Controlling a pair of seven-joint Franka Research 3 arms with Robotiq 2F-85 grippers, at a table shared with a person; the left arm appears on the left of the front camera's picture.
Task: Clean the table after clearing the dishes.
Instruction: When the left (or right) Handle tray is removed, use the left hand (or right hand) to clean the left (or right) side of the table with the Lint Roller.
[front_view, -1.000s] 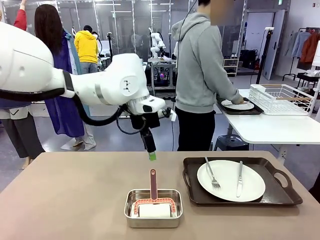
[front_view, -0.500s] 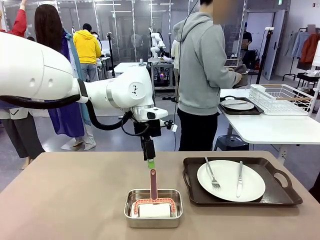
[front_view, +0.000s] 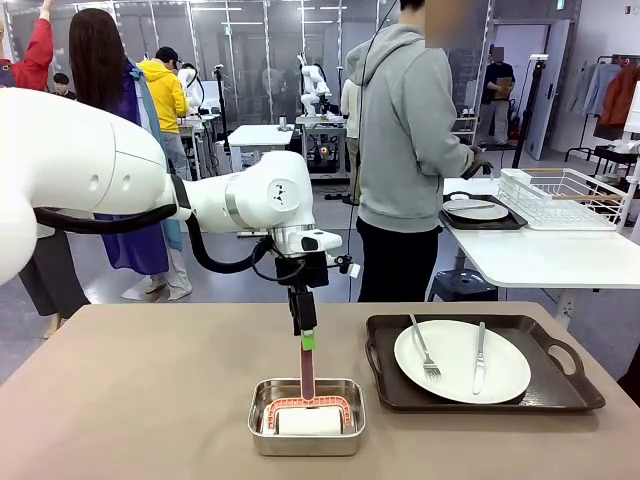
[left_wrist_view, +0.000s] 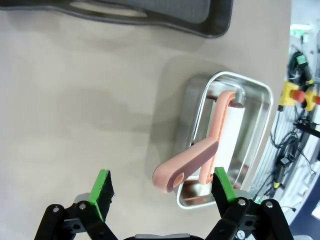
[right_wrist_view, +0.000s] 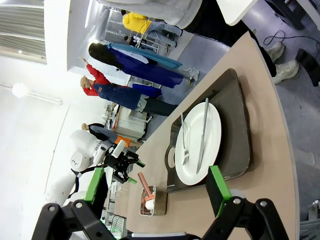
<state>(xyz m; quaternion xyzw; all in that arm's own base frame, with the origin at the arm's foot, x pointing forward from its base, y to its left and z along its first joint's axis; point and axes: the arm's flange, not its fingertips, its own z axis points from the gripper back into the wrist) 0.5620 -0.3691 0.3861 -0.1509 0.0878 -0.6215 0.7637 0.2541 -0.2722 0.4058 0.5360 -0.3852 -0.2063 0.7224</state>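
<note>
Table-cleaning roller (front_view: 306, 372) stood handle-up in the steel pan (front_view: 258, 400), its tip just beneath and between the left gripper's (front_view: 306, 340) spread-apart fingers, the equally spread right gripper (right_wrist_view: 152, 185) well away

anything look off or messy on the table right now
Nothing spilled, broken or askew. The roller sits in the steel pan with its pink handle raised inside the open left gripper. A tray with plate, fork and knife lies square on the table.
</note>
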